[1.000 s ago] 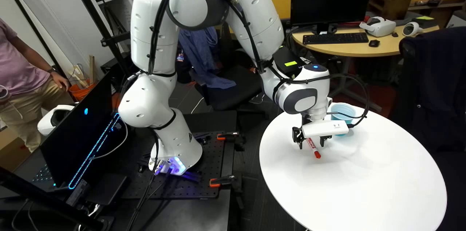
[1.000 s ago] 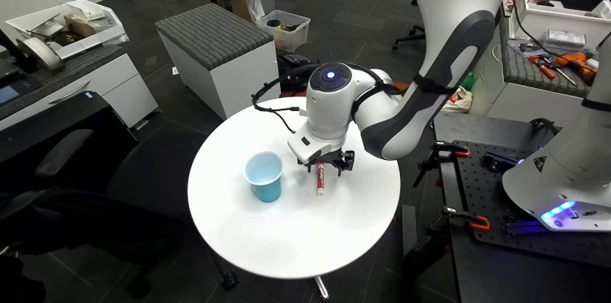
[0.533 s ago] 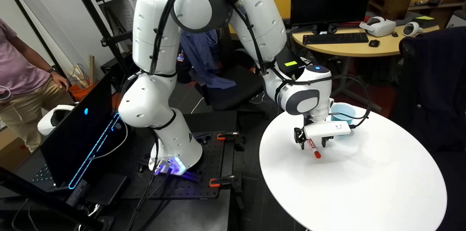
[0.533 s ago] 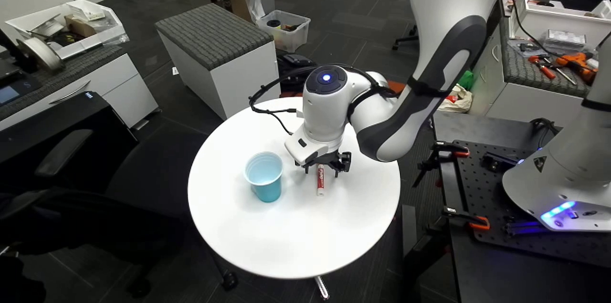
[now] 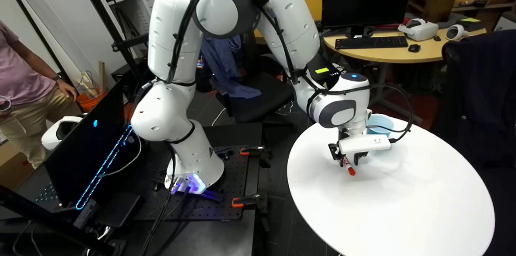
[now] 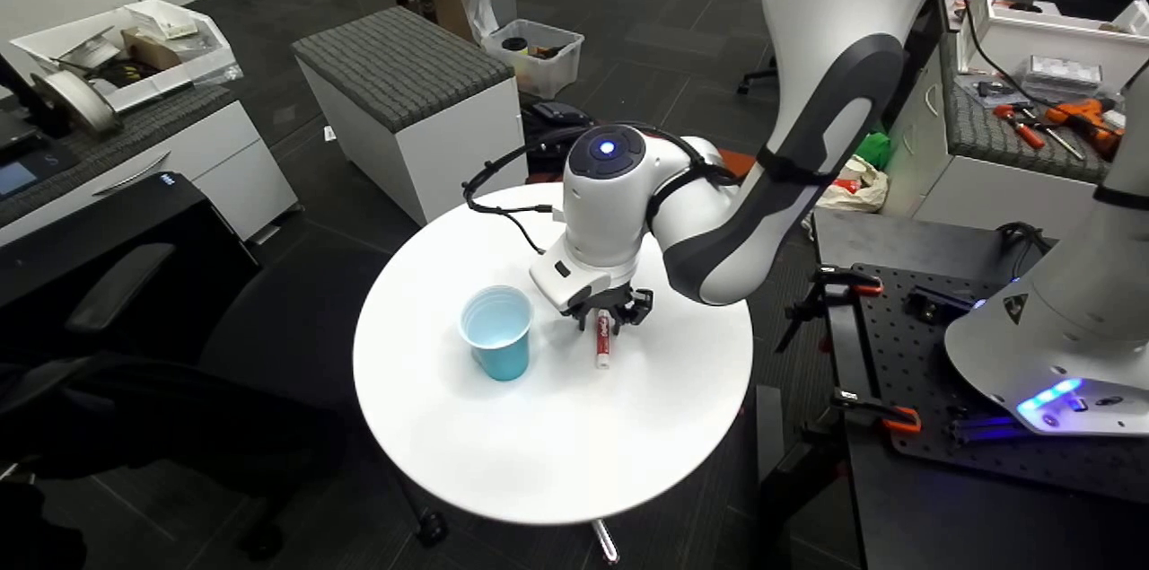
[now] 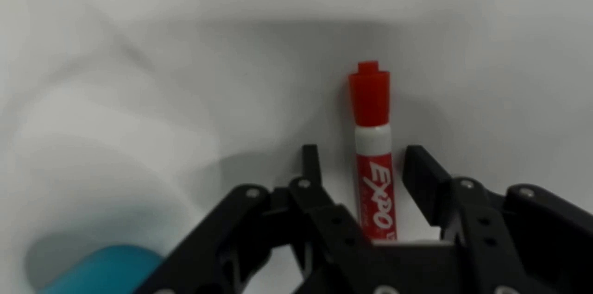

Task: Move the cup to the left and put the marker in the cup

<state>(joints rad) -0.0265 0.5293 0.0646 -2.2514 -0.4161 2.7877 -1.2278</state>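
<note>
The red marker [image 7: 373, 99] lies flat on the white table, red cap and white band showing in the wrist view, its near end hidden by the gripper. It also shows in both exterior views [image 5: 351, 171] [image 6: 602, 353]. My gripper [image 7: 362, 149] is low over the table, partly open, its fingers on either side of the marker with a gap on each side. The gripper also shows in both exterior views [image 5: 349, 163] [image 6: 599, 330]. The light blue cup [image 6: 499, 353] stands upright beside the gripper, partly hidden behind it in an exterior view [image 5: 379, 122]. Its edge shows in the wrist view [image 7: 109, 268].
The round white table [image 6: 539, 471] holds the cup and marker. A black chair [image 6: 269, 328] stands close to its edge. The robot's black base table [image 5: 217, 232] with orange clamps stands across a gap. A cable loop [image 5: 405, 107] hangs from the wrist near the cup.
The gripper's fingers have come closer together around the marker. The arm has shifted slightly, to the right in one exterior view and left in another. The cup and marker have not moved.
</note>
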